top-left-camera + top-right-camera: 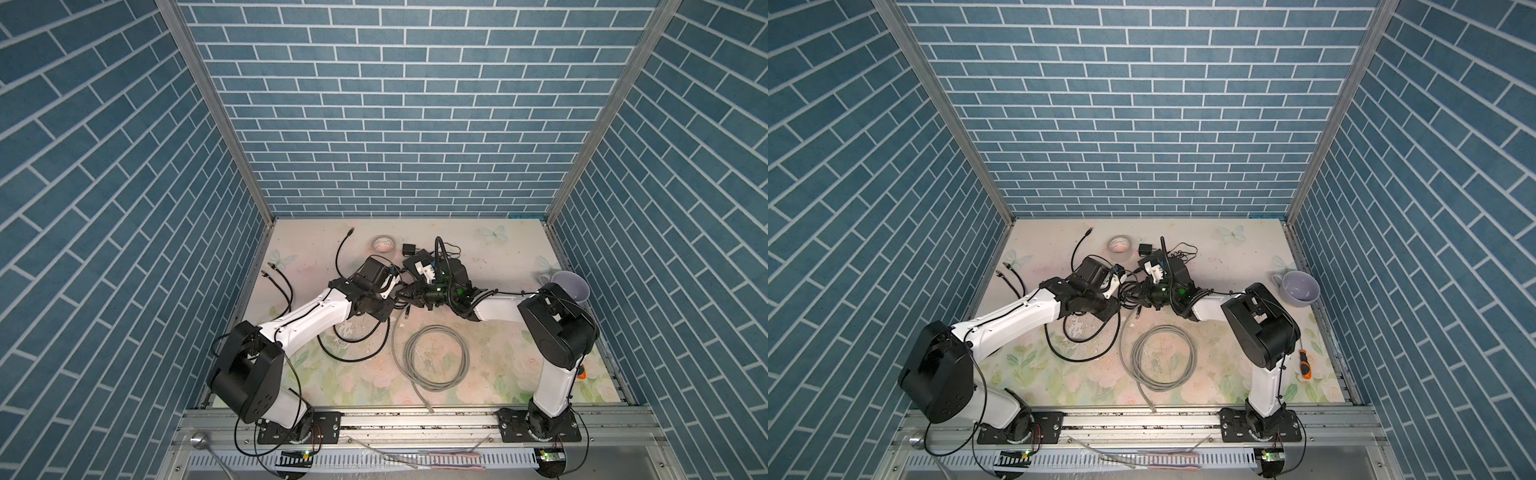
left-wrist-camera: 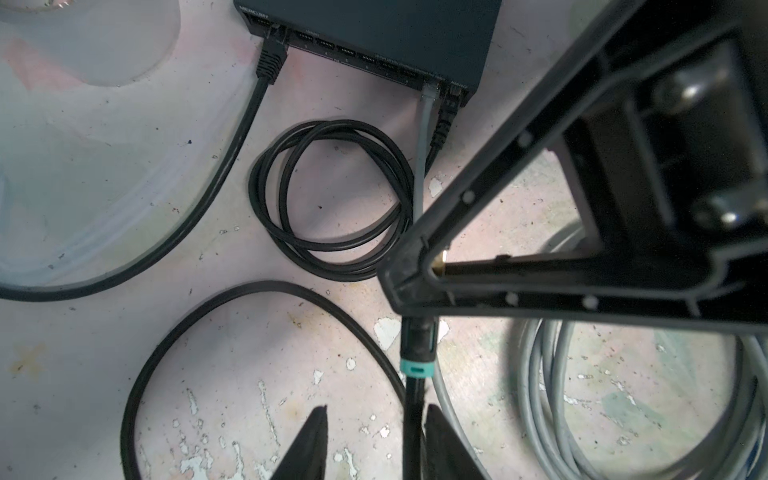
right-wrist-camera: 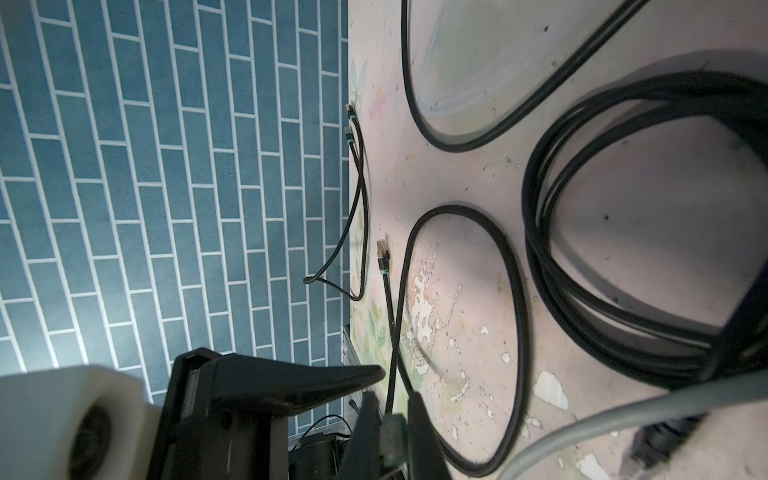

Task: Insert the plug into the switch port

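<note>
In the left wrist view the switch (image 2: 374, 25), a flat black box, shows a row of ports on its edge. One black plug sits in a port at one end, a grey plug and a black plug at the other. My right gripper (image 3: 392, 397) is shut on the plug (image 3: 392, 432), which has a teal-ringed boot (image 2: 417, 368). Its black cable runs back between the fingers of my left gripper (image 2: 376, 409), which is open, the cable lying against one finger. In both top views the two grippers (image 1: 399, 293) (image 1: 1129, 295) meet at mid-table, and the switch is mostly hidden under the right arm.
A coiled grey cable (image 1: 436, 357) lies in front of the grippers, and a small black coil (image 2: 332, 199) lies before the switch. Loose black cables (image 1: 278, 282) lie at the left. A tape roll (image 1: 383, 244) and a small adapter (image 1: 409, 249) are behind; a mug (image 1: 569, 286) and a screwdriver (image 1: 1304, 365) are at the right.
</note>
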`<control>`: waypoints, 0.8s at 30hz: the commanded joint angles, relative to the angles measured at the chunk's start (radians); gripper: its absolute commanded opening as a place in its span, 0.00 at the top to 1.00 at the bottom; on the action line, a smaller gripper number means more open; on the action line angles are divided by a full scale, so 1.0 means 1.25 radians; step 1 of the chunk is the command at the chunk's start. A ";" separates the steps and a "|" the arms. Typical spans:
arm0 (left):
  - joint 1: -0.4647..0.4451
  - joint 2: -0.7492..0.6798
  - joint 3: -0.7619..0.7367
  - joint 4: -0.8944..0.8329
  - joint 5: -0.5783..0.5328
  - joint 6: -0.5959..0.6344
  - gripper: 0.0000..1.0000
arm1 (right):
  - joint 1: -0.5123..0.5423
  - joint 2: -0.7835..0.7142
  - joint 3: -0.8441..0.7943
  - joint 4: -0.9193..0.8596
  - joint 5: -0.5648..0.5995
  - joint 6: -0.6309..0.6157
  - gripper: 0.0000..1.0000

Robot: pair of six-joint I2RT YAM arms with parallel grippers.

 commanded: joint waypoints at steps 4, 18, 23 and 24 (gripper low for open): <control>-0.005 0.024 0.026 0.042 0.027 0.001 0.60 | 0.009 -0.030 0.028 -0.018 0.019 0.026 1.00; -0.011 0.049 0.031 0.054 0.037 0.001 0.88 | 0.014 -0.030 0.031 -0.027 0.016 0.027 1.00; -0.011 0.034 0.013 0.050 0.049 0.019 0.97 | 0.009 -0.046 0.045 -0.110 0.012 -0.033 0.95; -0.011 0.034 0.012 0.046 0.054 0.023 0.97 | 0.003 -0.059 0.054 -0.167 0.016 -0.072 0.90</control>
